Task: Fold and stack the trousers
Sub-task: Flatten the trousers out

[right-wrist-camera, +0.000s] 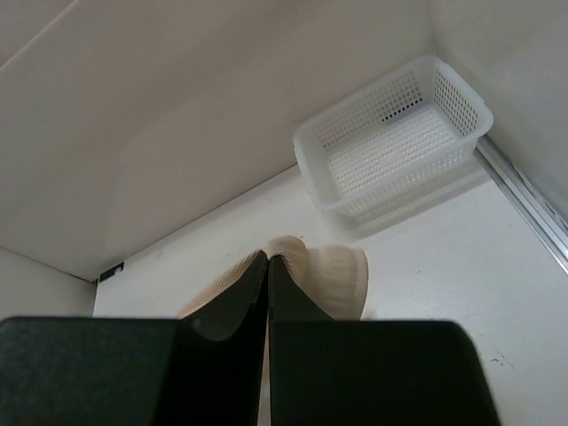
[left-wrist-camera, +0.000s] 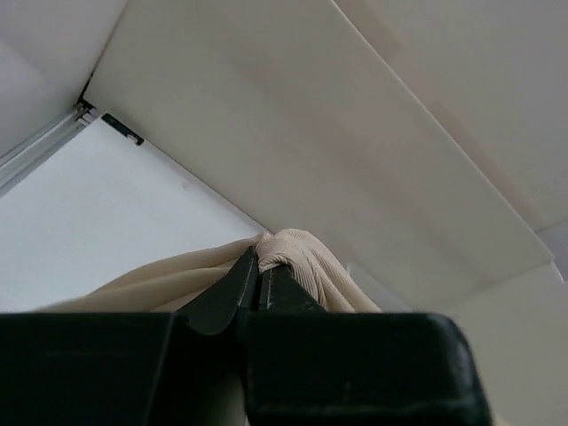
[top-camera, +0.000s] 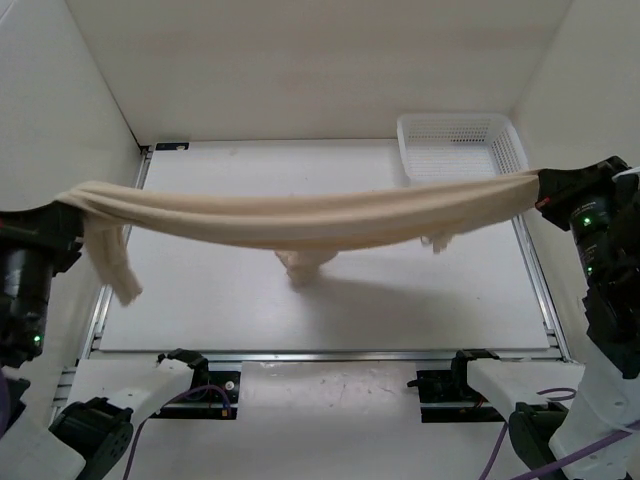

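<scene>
The beige-tan trousers [top-camera: 300,215] hang stretched in a long sagging band above the white table, from far left to far right. My left gripper [top-camera: 62,218] is shut on their left end, and a loose end [top-camera: 118,262] dangles below it. My right gripper [top-camera: 541,190] is shut on the right end. A fold of cloth droops at mid-span and hangs clear of the table [top-camera: 305,268]. In the left wrist view my gripper [left-wrist-camera: 258,259] pinches bunched ribbed fabric [left-wrist-camera: 306,262]. In the right wrist view my gripper [right-wrist-camera: 268,258] pinches a fan of cloth [right-wrist-camera: 337,280].
A white plastic mesh basket [top-camera: 458,142] [right-wrist-camera: 399,146] stands at the back right corner of the table [top-camera: 200,300]. White walls close in the left, back and right sides. Metal rails run along the table's edges, and both arm bases sit at the near edge.
</scene>
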`<state>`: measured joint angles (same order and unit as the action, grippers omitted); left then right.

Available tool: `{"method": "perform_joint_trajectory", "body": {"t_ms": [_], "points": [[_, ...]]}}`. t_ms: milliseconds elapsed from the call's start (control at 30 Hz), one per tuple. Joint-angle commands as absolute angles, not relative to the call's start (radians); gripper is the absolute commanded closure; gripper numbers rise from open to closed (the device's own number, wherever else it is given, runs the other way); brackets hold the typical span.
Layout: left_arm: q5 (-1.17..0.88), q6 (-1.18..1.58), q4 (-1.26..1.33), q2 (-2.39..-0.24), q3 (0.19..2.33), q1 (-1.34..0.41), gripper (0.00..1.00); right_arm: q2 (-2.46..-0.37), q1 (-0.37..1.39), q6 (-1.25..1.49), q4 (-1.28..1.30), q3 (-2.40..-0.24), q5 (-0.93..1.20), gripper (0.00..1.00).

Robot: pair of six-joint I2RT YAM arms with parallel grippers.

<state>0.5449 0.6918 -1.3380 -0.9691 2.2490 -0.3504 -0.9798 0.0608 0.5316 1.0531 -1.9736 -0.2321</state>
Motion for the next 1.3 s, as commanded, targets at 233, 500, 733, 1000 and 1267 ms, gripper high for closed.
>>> {"method": "perform_joint_trajectory", "body": {"t_ms": [233, 500, 733, 1000, 1267], "points": [[0.578, 0.621, -1.122, -1.161, 1.880, -0.345, 0.90, -1.089, 0.058, 0.500, 0.927, -1.696, -0.291, 1.00], [0.298, 0.552, -1.110, -1.600, 1.885, -0.247, 0.00, -1.429, 0.044, 0.525, 0.836, -1.517, -0.333, 0.17], [0.239, 0.574, -1.032, -1.552, 1.646, -0.155, 0.77, -1.336, 0.035, 0.525, 0.807, -1.361, -0.354, 0.70], [-0.035, 0.594, -0.962, -1.686, 1.558, -0.040, 0.57, -1.354, 0.006, 0.561, 0.761, -1.209, -0.244, 1.00], [-0.097, 0.563, -0.972, -1.936, 1.648, -0.075, 0.02, -1.399, -0.066, 0.549, 0.732, -1.181, -0.112, 0.38]]}}
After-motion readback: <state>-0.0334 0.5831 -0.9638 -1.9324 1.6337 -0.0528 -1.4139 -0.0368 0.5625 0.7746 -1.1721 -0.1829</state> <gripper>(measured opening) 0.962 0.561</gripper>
